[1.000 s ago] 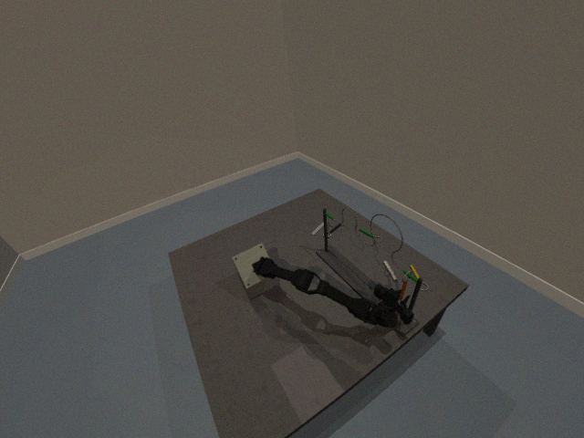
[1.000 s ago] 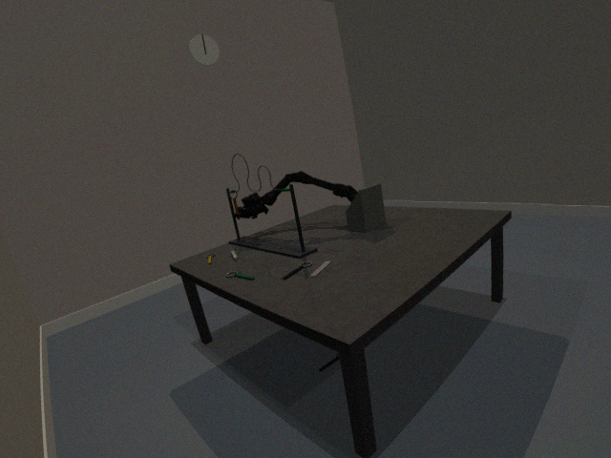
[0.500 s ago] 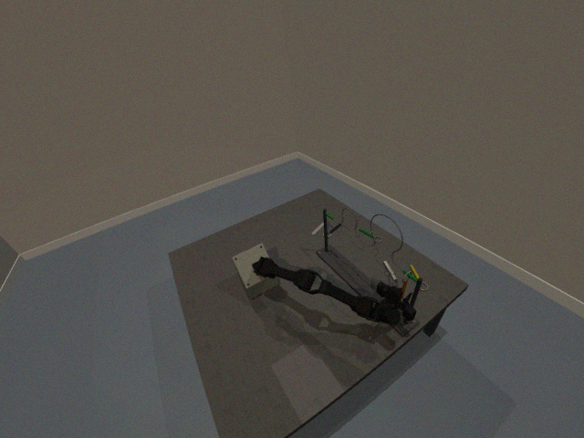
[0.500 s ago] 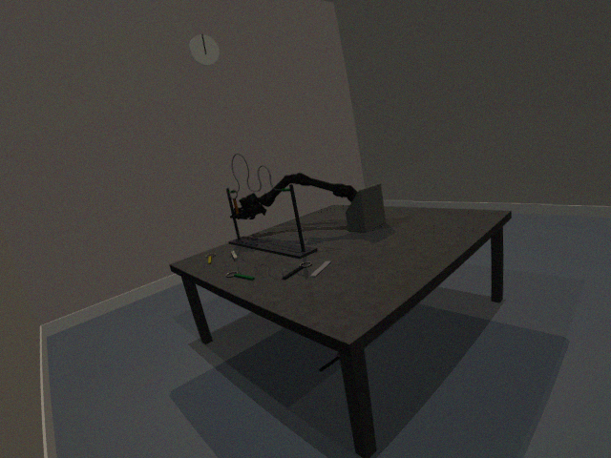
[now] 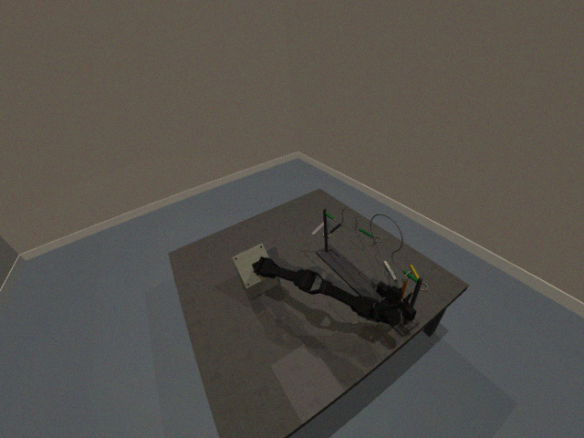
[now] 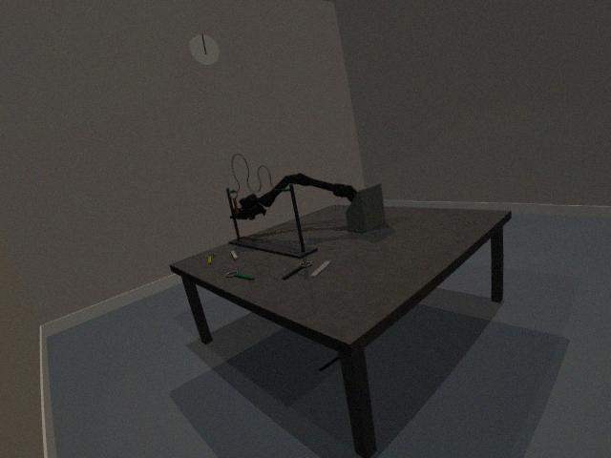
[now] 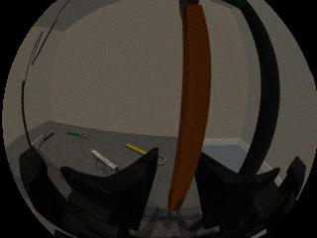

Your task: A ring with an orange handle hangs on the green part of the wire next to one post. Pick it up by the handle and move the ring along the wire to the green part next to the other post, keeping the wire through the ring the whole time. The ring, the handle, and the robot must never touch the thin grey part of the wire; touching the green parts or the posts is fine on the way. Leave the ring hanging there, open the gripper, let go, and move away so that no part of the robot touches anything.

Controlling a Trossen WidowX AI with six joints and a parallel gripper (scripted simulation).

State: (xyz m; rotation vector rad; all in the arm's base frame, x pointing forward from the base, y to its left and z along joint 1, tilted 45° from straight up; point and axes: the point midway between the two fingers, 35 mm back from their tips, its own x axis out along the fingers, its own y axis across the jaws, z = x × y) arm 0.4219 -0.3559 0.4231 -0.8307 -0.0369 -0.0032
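Note:
The orange handle point(image 5: 404, 288) point(image 6: 236, 205) point(image 7: 195, 89) hangs upright from its ring point(image 6: 234, 195) on the green part beside the near post point(image 5: 415, 294) point(image 6: 236, 227) point(image 7: 269, 89). My gripper point(image 5: 406, 301) point(image 6: 237, 213) point(image 7: 176, 153) is partly open. The handle's lower part stands between the fingertips in the wrist view, nearer the right finger; contact cannot be told. The ring is mostly cut off at the top there. The grey wire point(image 5: 401, 233) point(image 6: 248, 172) loops up and across to the green part point(image 5: 329, 216) point(image 6: 283, 189) by the far post point(image 5: 325, 237) point(image 6: 297, 217).
The posts stand on a dark base board point(image 5: 349, 273) point(image 6: 268, 247). Behind it on the table lie a yellow-handled ring point(image 6: 209, 259) point(image 7: 136, 149), a green-handled one point(image 5: 366, 233) point(image 6: 243, 277), a black-handled one point(image 6: 293, 271) and two pale bars point(image 5: 390, 270) point(image 5: 318, 228).

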